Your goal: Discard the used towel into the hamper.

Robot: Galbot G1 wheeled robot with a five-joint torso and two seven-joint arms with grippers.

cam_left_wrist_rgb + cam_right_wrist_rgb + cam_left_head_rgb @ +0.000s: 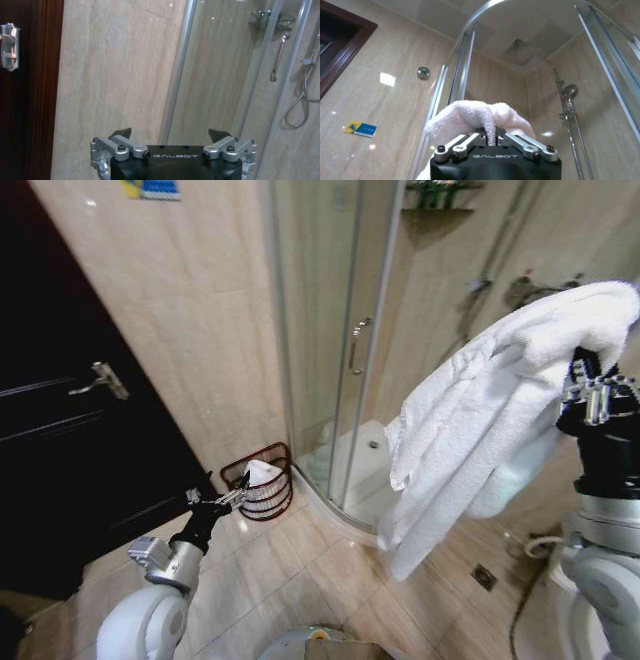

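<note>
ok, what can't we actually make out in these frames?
- Hamper contents, head view: something white inside, too small to identify.
- Towel top end, head view: cut by the right edge.
- Right gripper fingertips, right wrist view: buried in towel folds.
- Left gripper body, left wrist view: cut by the bottom edge.

The towel (480,420) is plain white terry. The hamper (262,478) is dark red-brown wire with horizontal ribs, white cloth inside. Wall tiles (190,310) are beige, faintly veined; the door (60,420) is near-black brown.
</note>
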